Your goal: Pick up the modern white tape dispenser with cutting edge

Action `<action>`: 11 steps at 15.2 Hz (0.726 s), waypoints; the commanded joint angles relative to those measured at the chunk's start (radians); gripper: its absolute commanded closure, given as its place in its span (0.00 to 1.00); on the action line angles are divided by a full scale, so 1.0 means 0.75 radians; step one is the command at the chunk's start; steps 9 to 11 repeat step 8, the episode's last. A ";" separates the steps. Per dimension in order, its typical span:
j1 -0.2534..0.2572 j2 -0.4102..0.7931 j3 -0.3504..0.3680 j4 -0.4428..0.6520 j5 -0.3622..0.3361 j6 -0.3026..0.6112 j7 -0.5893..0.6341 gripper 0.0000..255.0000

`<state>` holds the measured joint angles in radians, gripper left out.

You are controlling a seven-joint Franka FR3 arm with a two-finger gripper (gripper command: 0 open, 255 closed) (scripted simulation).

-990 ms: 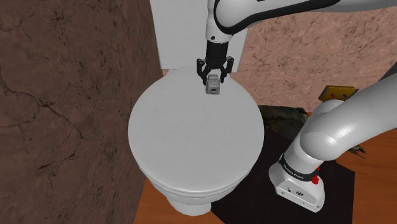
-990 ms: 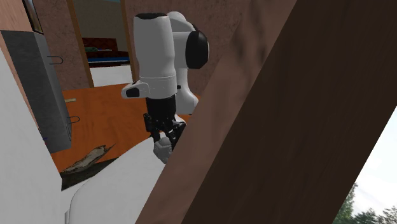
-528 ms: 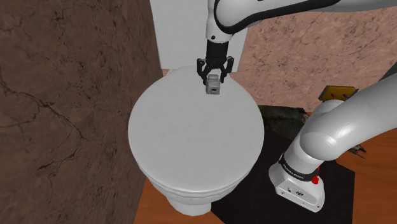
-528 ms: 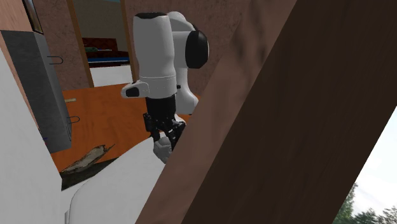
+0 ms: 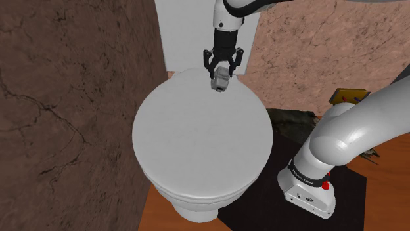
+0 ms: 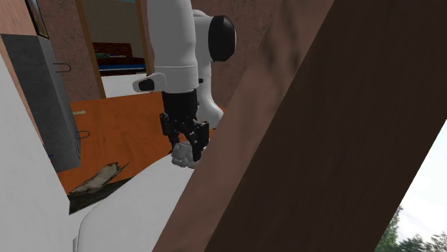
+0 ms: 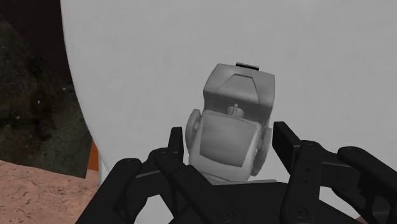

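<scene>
A small pale grey tape dispenser [image 5: 220, 80] hangs a little above the back of a closed white toilet lid [image 5: 197, 141]. My black gripper [image 5: 221, 71] comes straight down from above and is shut on it. In the wrist view the dispenser [image 7: 232, 124] sits clasped between the two fingers [image 7: 284, 143], with the lid [image 7: 159, 57] behind it. From the second exterior view the gripper [image 6: 185, 145] holds the dispenser [image 6: 182, 154] just above the lid [image 6: 122, 207].
A white toilet tank [image 5: 184, 33] rises directly behind the gripper. A brown wall [image 5: 72, 98] borders the shoulder view's left. My stand's dark base [image 5: 341, 190] rests on the orange floor. A wide brown post [image 6: 301, 143] and a grey cabinet [image 6: 43, 93] flank the second exterior view.
The gripper has risen with the tape dispenser in it, lifting it off the toilet lid. The dispenser now tilts slightly.
</scene>
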<state>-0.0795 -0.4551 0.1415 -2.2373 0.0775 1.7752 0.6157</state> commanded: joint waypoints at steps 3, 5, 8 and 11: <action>-0.002 -0.001 -0.005 0.074 -0.003 -0.075 -0.001 1.00; -0.003 0.002 -0.007 0.113 -0.005 -0.111 0.000 1.00; -0.004 0.004 -0.007 0.135 -0.006 -0.131 0.001 1.00; -0.004 0.004 -0.007 0.135 -0.006 -0.131 0.001 1.00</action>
